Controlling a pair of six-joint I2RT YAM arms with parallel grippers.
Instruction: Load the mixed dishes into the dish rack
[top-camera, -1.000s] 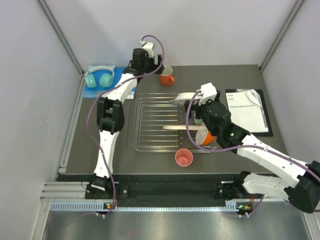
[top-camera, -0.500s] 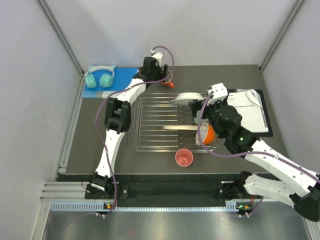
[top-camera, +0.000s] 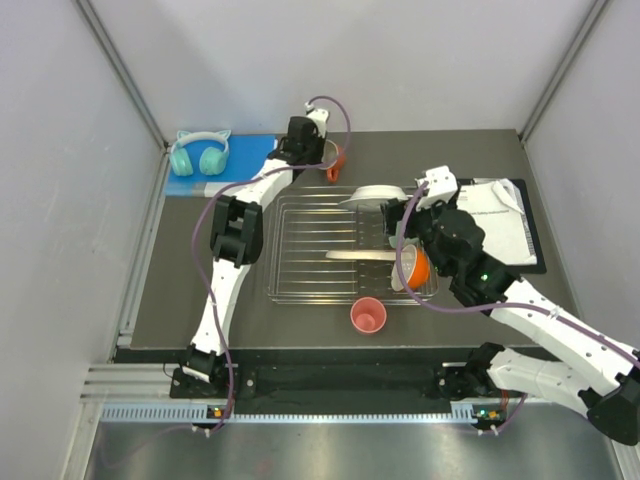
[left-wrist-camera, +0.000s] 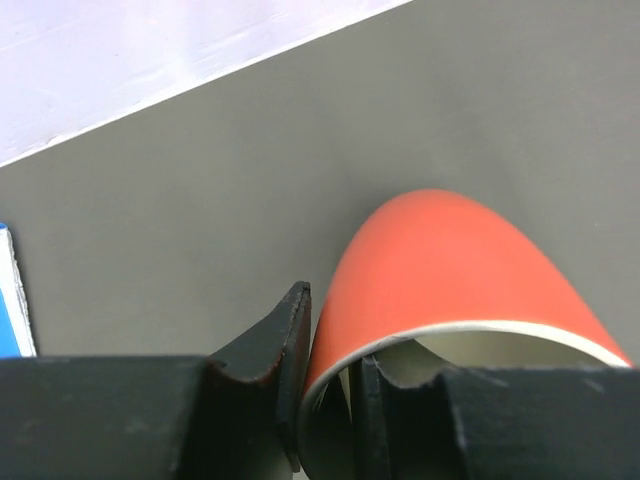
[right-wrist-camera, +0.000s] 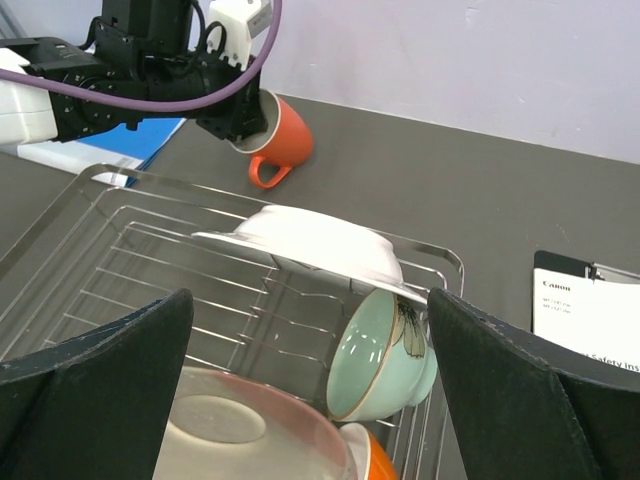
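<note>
- Your left fingers (left-wrist-camera: 265, 350) pinch the mug (left-wrist-camera: 440, 270) by its rim, one outside the wall and one inside the mouth.
- The left wrist view shows that grip close up, and otherwise mostly grey table (left-wrist-camera: 200, 200).
- The right wrist view adds what that view cannot show. The mug is tilted, mouth toward the left gripper (right-wrist-camera: 243, 118), handle low. It sits on the table just beyond the far rim of the rack (top-camera: 305, 240).
- Your right fingers (right-wrist-camera: 110, 390) stand wide apart with nothing between them. The right gripper (right-wrist-camera: 310, 300) hangs over the rack's right side.
- Below it, the white plate (right-wrist-camera: 320, 250) leans across the far right corner of the rack.
- The mint bowl (right-wrist-camera: 385, 360) lies on its side under that plate's edge, mouth facing left. In the top view your right arm hides this bowl.
- The sprig plate (right-wrist-camera: 240, 425) and the orange bowl (top-camera: 414, 268) sit in the rack's near right part, the bowl tipped on its side.
- Only the top view shows the pink cup (top-camera: 368, 316), upright on the table just outside the rack's near rim.
- It also shows the headphones (top-camera: 200, 152) at far left and the clipboard (top-camera: 500, 225) right of the rack.
</note>
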